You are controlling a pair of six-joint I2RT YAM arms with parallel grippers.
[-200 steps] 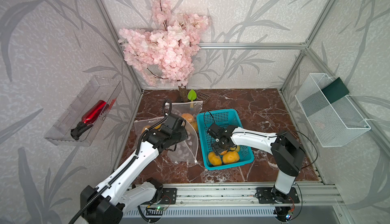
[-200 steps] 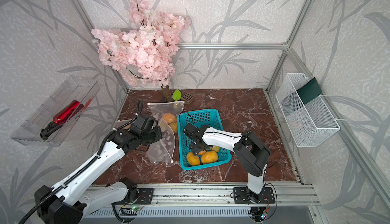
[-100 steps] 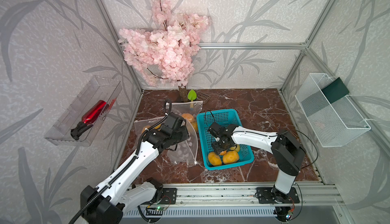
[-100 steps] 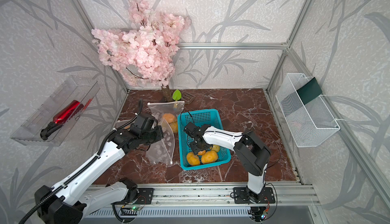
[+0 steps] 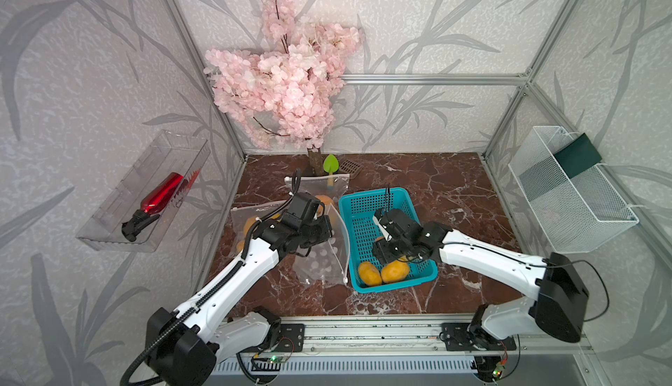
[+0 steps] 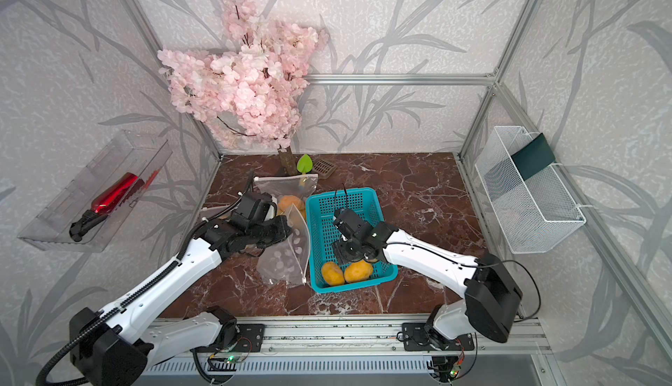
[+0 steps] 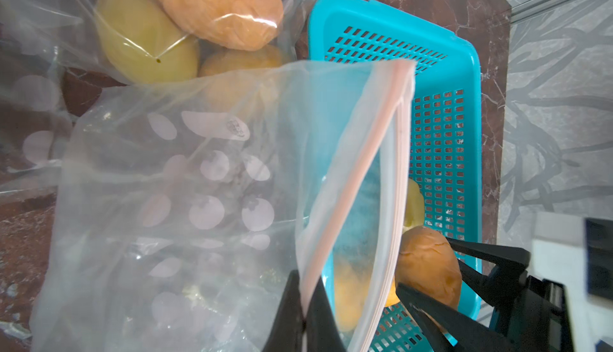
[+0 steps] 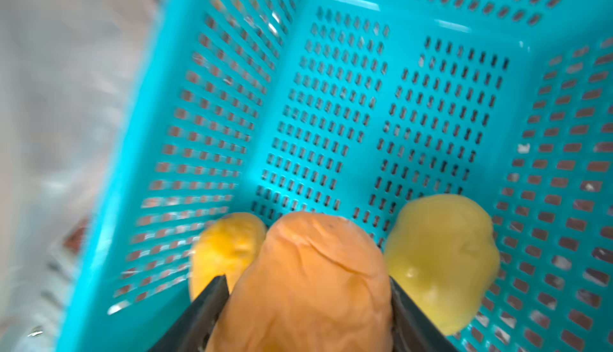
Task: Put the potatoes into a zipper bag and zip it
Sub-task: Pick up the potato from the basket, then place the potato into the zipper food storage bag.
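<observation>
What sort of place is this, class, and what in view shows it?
Probably a robot test booth dressed to look homely: two arms bolted to a rail, aluminium framing holding wallpapered panels, and a fake blossom tree.

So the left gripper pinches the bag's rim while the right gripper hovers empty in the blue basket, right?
Not empty: the right wrist view shows the right gripper closed on an orange potato in the blue basket. The left gripper does pinch the rim of the bag.

Zipper bag (image 5: 322, 262) left of basket (image 5: 363, 217) (2 potatoes (image 5: 369, 273) at front).
</observation>
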